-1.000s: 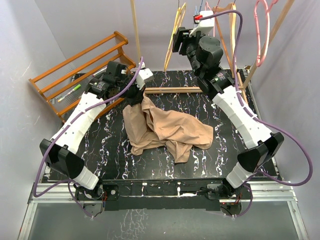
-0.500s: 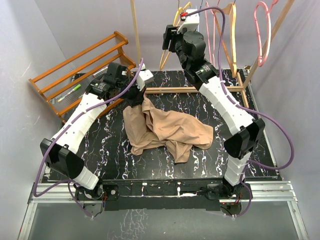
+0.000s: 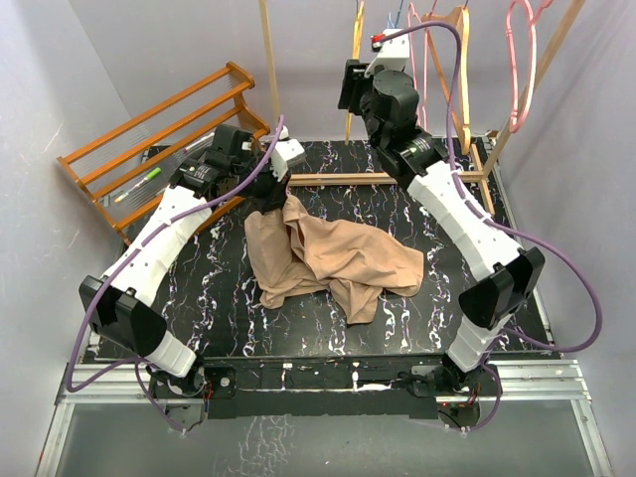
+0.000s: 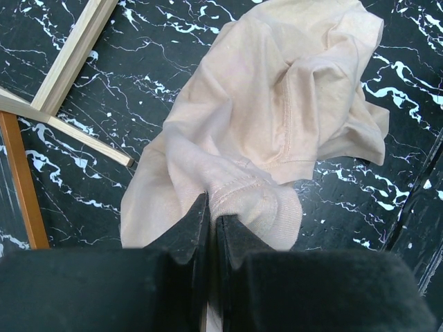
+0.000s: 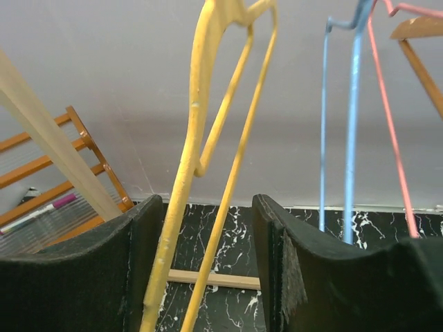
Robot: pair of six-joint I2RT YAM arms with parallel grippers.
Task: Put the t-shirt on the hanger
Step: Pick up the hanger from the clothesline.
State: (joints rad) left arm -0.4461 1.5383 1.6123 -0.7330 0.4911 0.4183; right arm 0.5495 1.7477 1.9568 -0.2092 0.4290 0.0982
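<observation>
The tan t-shirt (image 3: 338,260) lies crumpled in the middle of the black marble table (image 3: 447,298). My left gripper (image 3: 282,195) is at the shirt's far left edge, shut on the ribbed collar (image 4: 242,197); in the left wrist view (image 4: 212,218) the fabric bunches between its fingers. The yellow hanger (image 3: 355,45) hangs from the rail at the back. My right gripper (image 3: 350,87) is raised to it and open. In the right wrist view (image 5: 208,204) two of the hanger's yellow rods (image 5: 197,124) run between the jaws, the thicker one close to the left finger.
Blue (image 5: 353,117) and pink (image 3: 522,60) thin hangers and a light wooden hanger (image 3: 462,60) hang right of the yellow one. The rail's wooden base bar (image 3: 343,179) lies across the table's back. An orange slatted rack (image 3: 159,129) stands at back left.
The right arm swung left along the rail, then back a little to the right, and its jaws now straddle the yellow hanger. The left gripper and the shirt have not moved.
</observation>
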